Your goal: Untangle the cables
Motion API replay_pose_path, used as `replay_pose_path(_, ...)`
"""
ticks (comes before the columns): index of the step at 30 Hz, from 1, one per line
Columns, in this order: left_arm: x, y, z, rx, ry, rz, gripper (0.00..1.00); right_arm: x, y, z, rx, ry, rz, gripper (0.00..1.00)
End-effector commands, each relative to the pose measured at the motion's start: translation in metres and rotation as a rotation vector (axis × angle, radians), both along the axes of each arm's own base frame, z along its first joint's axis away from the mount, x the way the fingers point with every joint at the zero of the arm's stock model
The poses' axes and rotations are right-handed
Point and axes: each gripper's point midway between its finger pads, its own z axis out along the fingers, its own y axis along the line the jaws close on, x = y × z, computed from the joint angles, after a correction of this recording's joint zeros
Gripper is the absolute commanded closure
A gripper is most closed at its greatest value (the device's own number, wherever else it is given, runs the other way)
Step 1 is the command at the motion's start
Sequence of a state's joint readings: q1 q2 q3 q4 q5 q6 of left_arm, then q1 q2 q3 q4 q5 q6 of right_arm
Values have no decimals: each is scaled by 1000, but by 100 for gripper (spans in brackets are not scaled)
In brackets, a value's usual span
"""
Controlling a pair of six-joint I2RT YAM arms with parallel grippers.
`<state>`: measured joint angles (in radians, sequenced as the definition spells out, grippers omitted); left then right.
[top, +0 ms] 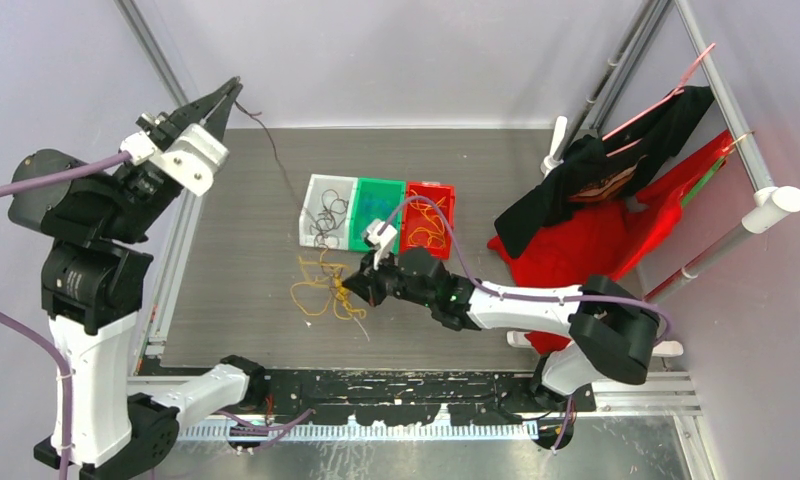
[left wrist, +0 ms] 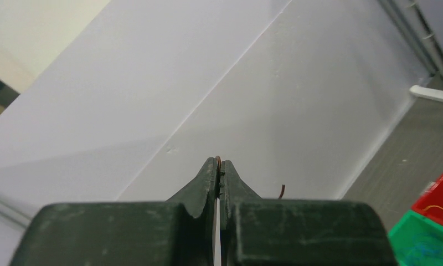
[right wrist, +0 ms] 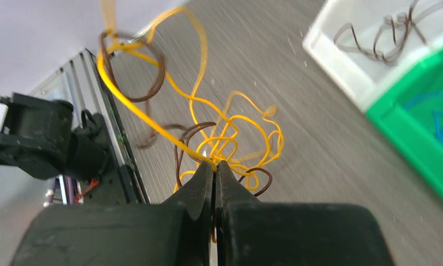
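Where your left fingers (left wrist: 215,170) press fully together, a dark brown cable (top: 271,150) is pinched at their tips. They hang high over the bench's far left corner, and the strand slants down from them toward the white bin (top: 328,178) in the middle of the bench (top: 236,300). Your right fingers (right wrist: 211,173) are likewise closed tight, on a yellow-orange cable (right wrist: 147,123) at the edge of the tangle (top: 326,285), which lies midway along the bench, between that bin and the near edge. These wires look light, springy and slick, so expect them to slip out or curl back into loops. Take one strand close to a crossing rather than a bundle, and pull slowly so the knots don't tighten.
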<state>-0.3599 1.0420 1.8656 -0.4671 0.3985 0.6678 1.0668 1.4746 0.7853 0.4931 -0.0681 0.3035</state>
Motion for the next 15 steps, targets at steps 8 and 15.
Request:
replay_pose_path(8,13,39,76,4,-345,288,100,-16,-60,-22,-68,169,-152,99)
replay_pose_path(15,18,61,114,-19,-502,458,100,-19,-90,-34,-183,195,-223,99)
